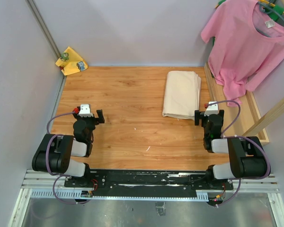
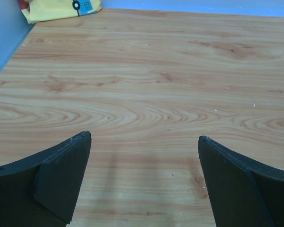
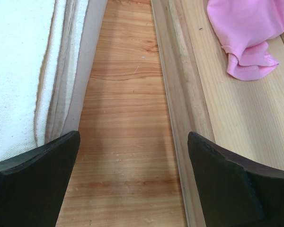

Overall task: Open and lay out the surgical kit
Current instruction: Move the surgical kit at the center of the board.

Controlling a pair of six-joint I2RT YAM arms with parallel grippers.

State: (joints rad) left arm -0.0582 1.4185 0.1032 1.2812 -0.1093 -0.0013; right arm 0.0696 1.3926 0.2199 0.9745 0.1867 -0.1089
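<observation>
The surgical kit (image 1: 182, 93) lies as a folded beige cloth bundle on the wooden table, right of centre toward the back; whatever is inside it is hidden. In the right wrist view its layered cloth edge (image 3: 23, 71) fills the left side. My right gripper (image 1: 208, 115) stands open just off the bundle's near right corner, nothing between its fingers (image 3: 227, 179). Over bare wood at the near left, far from the kit, my left gripper (image 1: 87, 115) is open and holds nothing, its fingers (image 2: 57, 175) wide apart.
A pink T-shirt (image 1: 248, 40) hangs at the back right over a raised wooden ledge (image 1: 248, 111); its hem (image 3: 248, 59) rests on that ledge. A small yellow cloth (image 1: 72, 61) sits in the back left corner. Grey walls close in the table.
</observation>
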